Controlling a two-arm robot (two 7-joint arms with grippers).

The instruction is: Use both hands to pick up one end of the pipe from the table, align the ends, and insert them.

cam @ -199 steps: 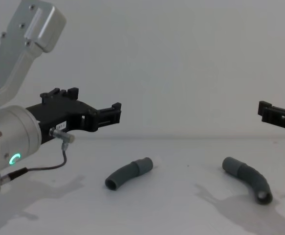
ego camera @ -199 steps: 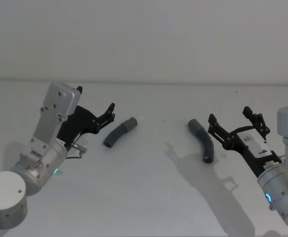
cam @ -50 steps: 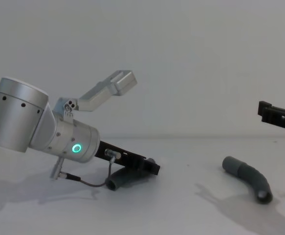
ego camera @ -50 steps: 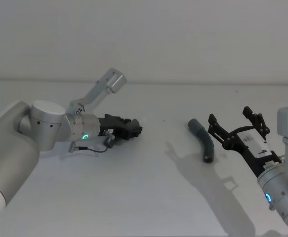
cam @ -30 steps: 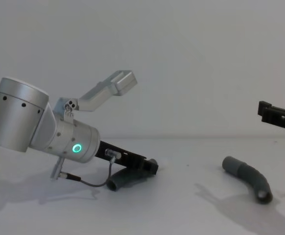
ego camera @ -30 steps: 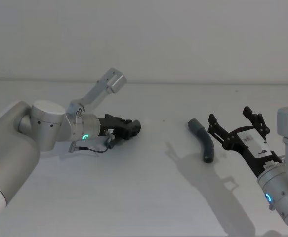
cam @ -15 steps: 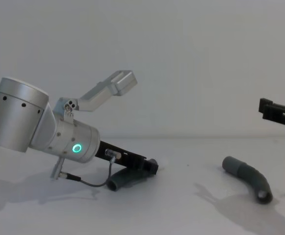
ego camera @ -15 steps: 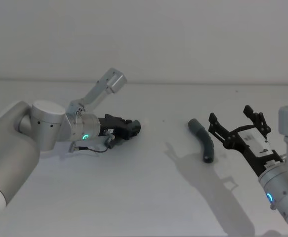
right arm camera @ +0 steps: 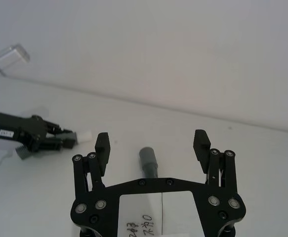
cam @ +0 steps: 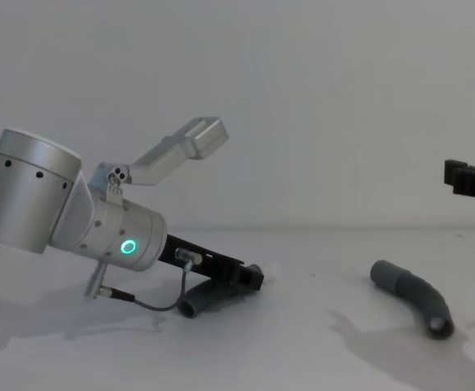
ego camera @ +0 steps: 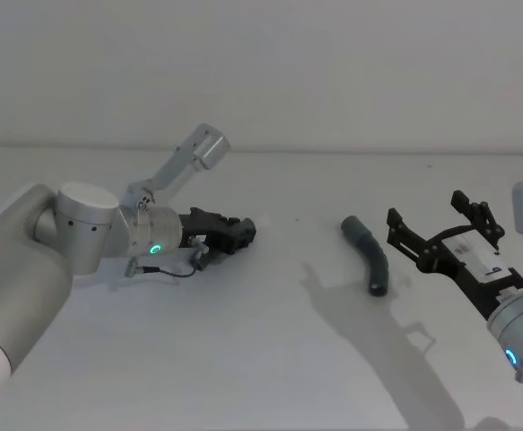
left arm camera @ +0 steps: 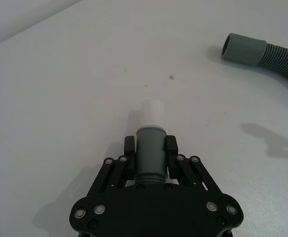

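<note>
Fingers [left arm camera: 130, 144] of my left gripper [left arm camera: 150, 148] are clamped on the grey collar [left arm camera: 149, 137] of the left pipe piece [left arm camera: 149, 165], one on each side. Its white tip [left arm camera: 150, 109] pokes out ahead of them, toward the right. From the chest view the dark bent end of this piece sits low against the table [cam: 286, 358], so I judge it gripped but not yet lifted.

My right gripper [right arm camera: 152, 139] hangs above the right side of the table, fingers spread wide with nothing between them. The right pipe piece [ego camera: 369, 256] lies loose on the table just to its left, with its collar at the far end, turned toward my left gripper.

By my reckoning, one grasp of two is made. What is left is closing my right gripper on the right pipe piece, raising both, lining up the two ends and pushing them together. The pieces lie well apart.
</note>
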